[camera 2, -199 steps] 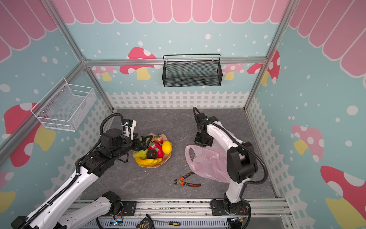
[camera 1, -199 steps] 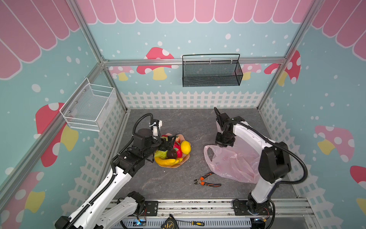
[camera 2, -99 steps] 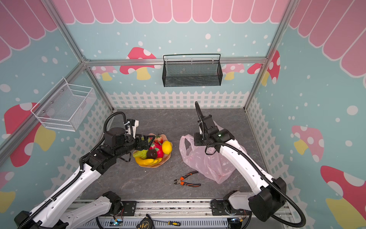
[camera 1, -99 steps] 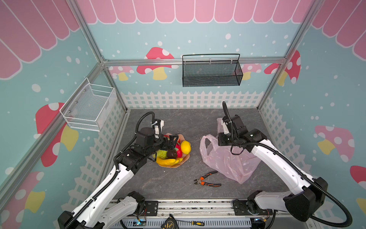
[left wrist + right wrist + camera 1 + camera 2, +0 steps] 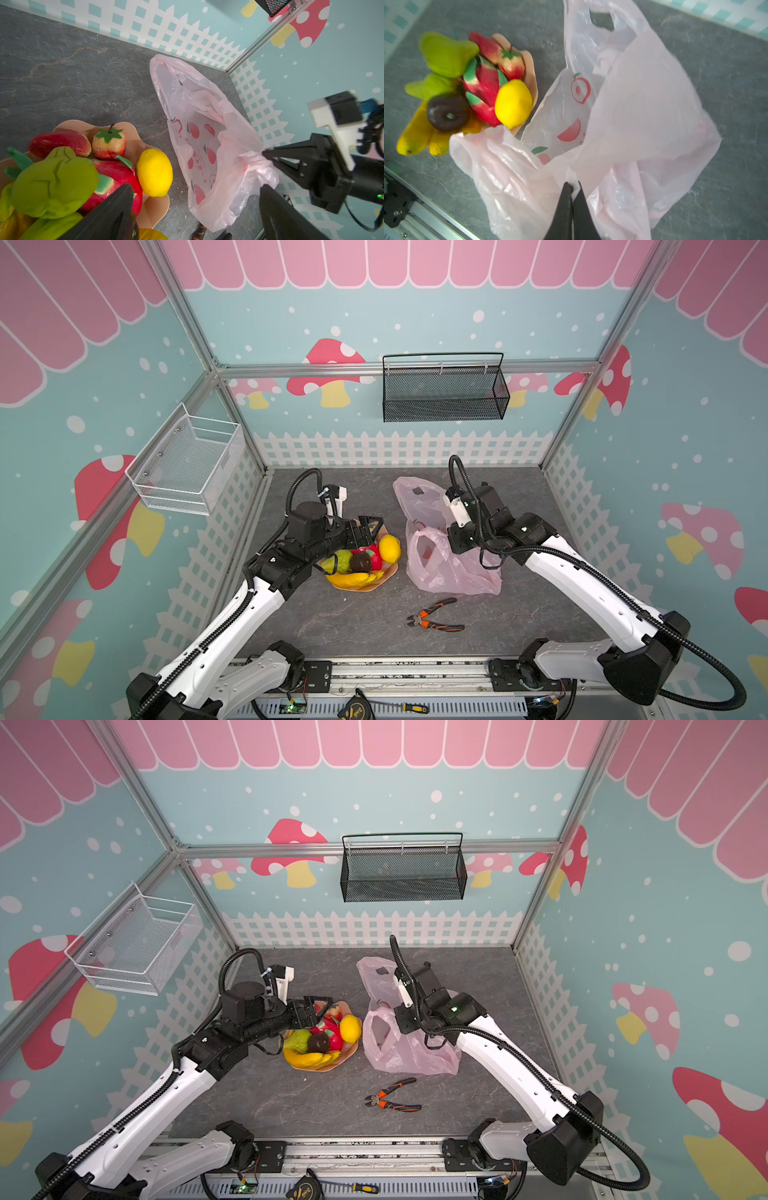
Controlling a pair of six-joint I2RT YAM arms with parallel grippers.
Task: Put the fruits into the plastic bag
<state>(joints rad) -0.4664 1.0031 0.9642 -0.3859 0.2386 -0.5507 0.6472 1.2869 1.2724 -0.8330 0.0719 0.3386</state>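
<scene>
The fruits [image 5: 361,560] are piled on a peach wavy plate [image 5: 384,576]: yellow lemon [image 5: 154,172], banana bunch [image 5: 415,135], a dark brown round one [image 5: 447,114], bumpy green ones [image 5: 54,182] and red ones [image 5: 109,143]. My left gripper [image 5: 371,526] hovers open over the plate's far side, holding nothing. Just right of the plate stands the pink plastic bag [image 5: 436,568], its mouth gaping toward the fruits. My right gripper [image 5: 572,185] is shut on the bag's rim and holds it up off the table.
Orange-handled pliers [image 5: 434,616] lie in front of the bag. A black mesh basket [image 5: 444,393] hangs on the back wall and a white wire basket [image 5: 187,460] on the left wall. A screwdriver [image 5: 411,707] rests on the front rail.
My right gripper has pulled the bag's rim up and toward the plate, so the bag stands taller with its mouth open. My left gripper has edged a little farther over the plate.
</scene>
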